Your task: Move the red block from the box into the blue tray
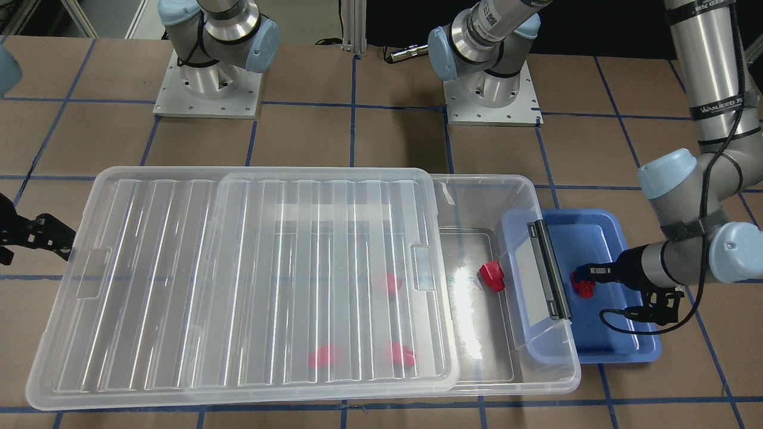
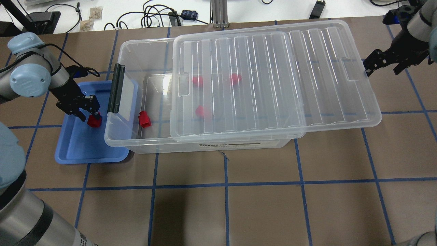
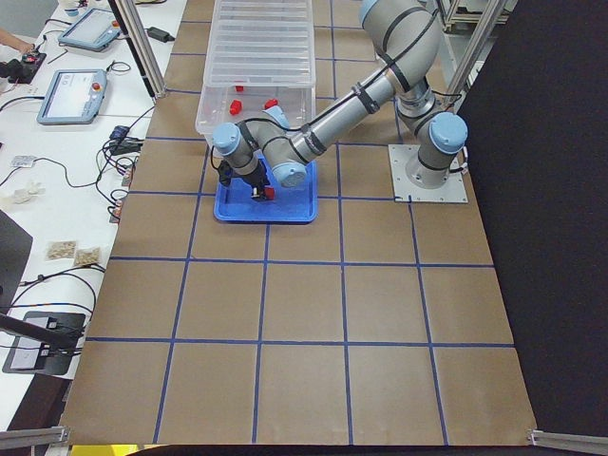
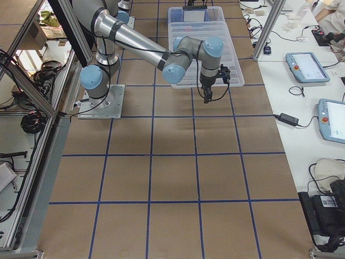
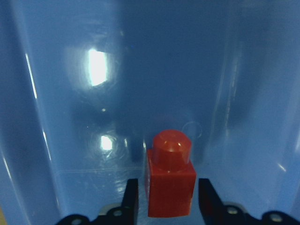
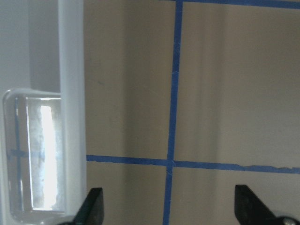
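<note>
Left jaws slightly apart round red block (image 5: pixel 171 187), blue tray (image 2: pixel 75 150) part-hidden; right jaws spread

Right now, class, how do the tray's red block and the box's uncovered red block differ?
The tray block lies in the blue tray; the box block lies in the box. The left hand brackets the tray block; no hand is at the box block. Both are bright red.

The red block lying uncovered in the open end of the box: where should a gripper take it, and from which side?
By its squarish body, fingers on two opposite flat faces, not the rounded stub. Come straight down on the red block: the lid is slid clear of that end of the box, whose end wall stands close beside it.
</note>
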Controlling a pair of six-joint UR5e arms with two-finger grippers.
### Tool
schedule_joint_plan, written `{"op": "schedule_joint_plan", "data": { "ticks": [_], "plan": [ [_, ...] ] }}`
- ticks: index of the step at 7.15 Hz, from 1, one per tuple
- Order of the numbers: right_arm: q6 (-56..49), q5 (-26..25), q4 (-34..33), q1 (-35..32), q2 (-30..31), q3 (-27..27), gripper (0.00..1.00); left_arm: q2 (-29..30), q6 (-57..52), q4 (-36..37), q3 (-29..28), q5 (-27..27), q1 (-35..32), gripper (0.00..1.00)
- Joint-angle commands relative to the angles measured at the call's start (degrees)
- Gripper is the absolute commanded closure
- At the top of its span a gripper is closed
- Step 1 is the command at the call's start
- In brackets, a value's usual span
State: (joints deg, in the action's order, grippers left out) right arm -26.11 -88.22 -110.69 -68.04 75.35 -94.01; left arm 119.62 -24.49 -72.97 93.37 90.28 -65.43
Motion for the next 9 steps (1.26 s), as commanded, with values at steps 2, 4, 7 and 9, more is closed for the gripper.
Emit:
{"op": "schedule_joint_plan", "data": {
  "ticks": [2, 4, 7, 9],
  "plan": [
    [5.53, 0.33, 0.04, -6.47, 0.15, 0.05, 0.00, -4.46, 0.76, -4.69, -3.35, -0.80, -0.31, 0.00],
    [7.56, 0.25, 0.04, -9.72, 0.15, 0.05, 0.00, -9.56, 1.03, -19.31, -12.80, 1.03, -0.84, 0.00],
    [10.90, 0.25, -0.05, -13.52, 0.15, 0.05, 0.00, -15.19, 12.49, -27.58, -19.10, -0.10, -8.01, 0.00],
    [11.00, 0.33, -0.14, -14.22, 0.06, 0.05, 0.00, -19.75, 16.76, -27.67, -18.84, -0.02, -15.67, 0.00]
  ]
}}
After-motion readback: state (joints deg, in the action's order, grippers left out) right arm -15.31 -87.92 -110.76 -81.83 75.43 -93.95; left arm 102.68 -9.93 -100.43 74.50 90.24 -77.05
